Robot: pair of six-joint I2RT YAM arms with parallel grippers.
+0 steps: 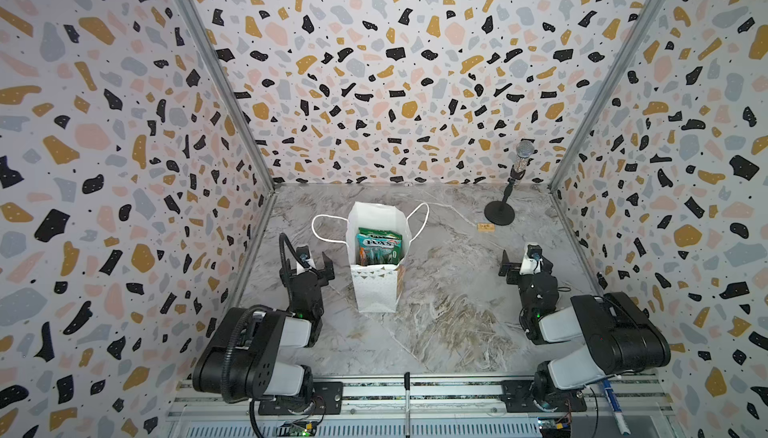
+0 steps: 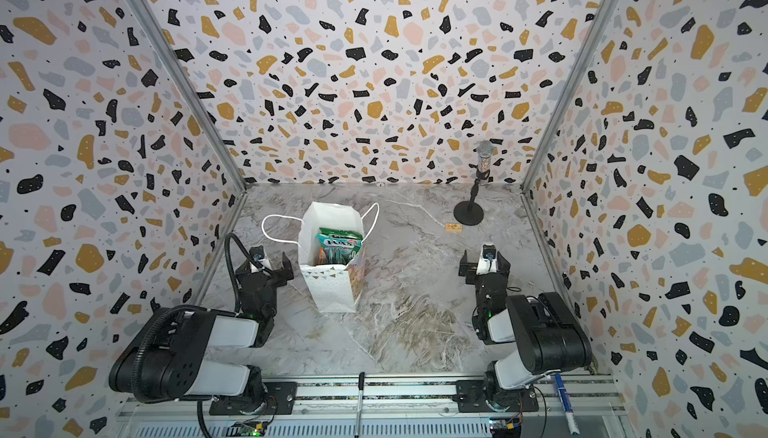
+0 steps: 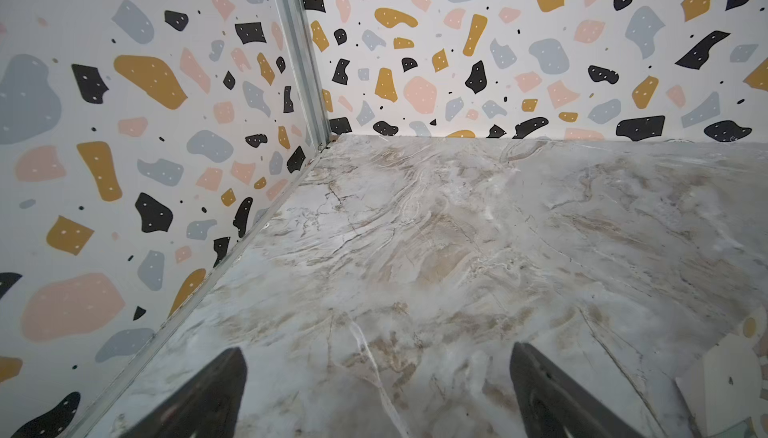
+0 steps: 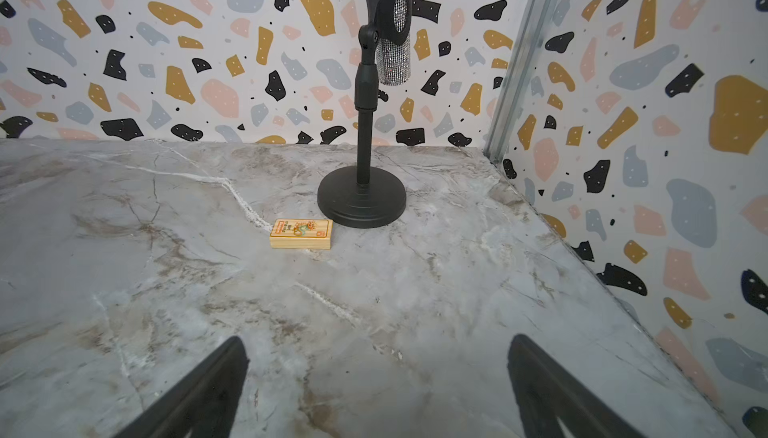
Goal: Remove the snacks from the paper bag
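paper bag (image 1: 376, 290) stands upright near mid surface (image 1: 449, 315), mouth open, cord handles flopped outward. snacks (image 1: 379, 245) stand inside it, green fox's packet foremost, none out yet. left hand (image 3: 378, 355) is near the bag's left side, jaws spread wide, holding nothing. right hand (image 4: 378, 346) is well apart on the other side, also wide open & empty, facing the mic stand (image 4: 361, 199). best way imo: one hand steadies the bag wall while the other comes straight down thru the mouth, pinches the top edge of one packet & lifts vertically, so the bag doesn't tip or snag a handle.
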